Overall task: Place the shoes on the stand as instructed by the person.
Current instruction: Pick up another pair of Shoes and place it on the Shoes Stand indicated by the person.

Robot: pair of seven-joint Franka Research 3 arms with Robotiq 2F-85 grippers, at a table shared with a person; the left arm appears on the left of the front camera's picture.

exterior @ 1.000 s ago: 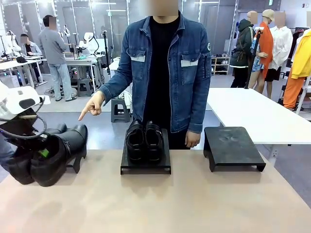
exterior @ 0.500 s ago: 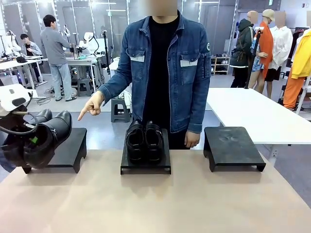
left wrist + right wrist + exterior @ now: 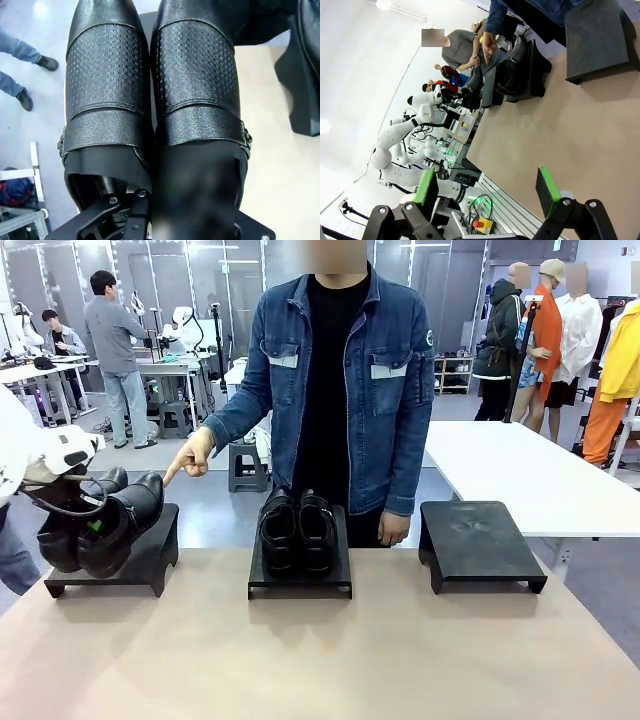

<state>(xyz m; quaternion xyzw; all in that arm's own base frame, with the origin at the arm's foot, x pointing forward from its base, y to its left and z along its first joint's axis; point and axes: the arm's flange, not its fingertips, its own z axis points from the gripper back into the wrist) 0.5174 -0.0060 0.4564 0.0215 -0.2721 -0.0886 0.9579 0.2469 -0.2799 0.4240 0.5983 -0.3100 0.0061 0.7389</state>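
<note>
My left gripper (image 3: 92,527) is shut on a pair of glossy black shoes (image 3: 115,520), its fingers reaching inside their openings. The pair hangs tilted, toes raised, just over the left black stand (image 3: 150,555). In the left wrist view the two shoes (image 3: 107,80) sit side by side, toes pointing away from my left gripper (image 3: 150,205). A second pair of shoes (image 3: 297,530) rests on the middle stand (image 3: 300,585). The person (image 3: 340,380) in a denim jacket points a hand (image 3: 188,460) at the left stand. My right gripper (image 3: 487,192) is open above the table, with nothing between its pads.
A third black stand (image 3: 480,540) sits bare at the right of the brown table (image 3: 320,660). A white table (image 3: 520,475) is behind it. Other people and workbenches fill the far background.
My left gripper has carried the pair of shoes away from the camera, from in front of the left stand to just over its top. The person's pointing hand has stayed put.
</note>
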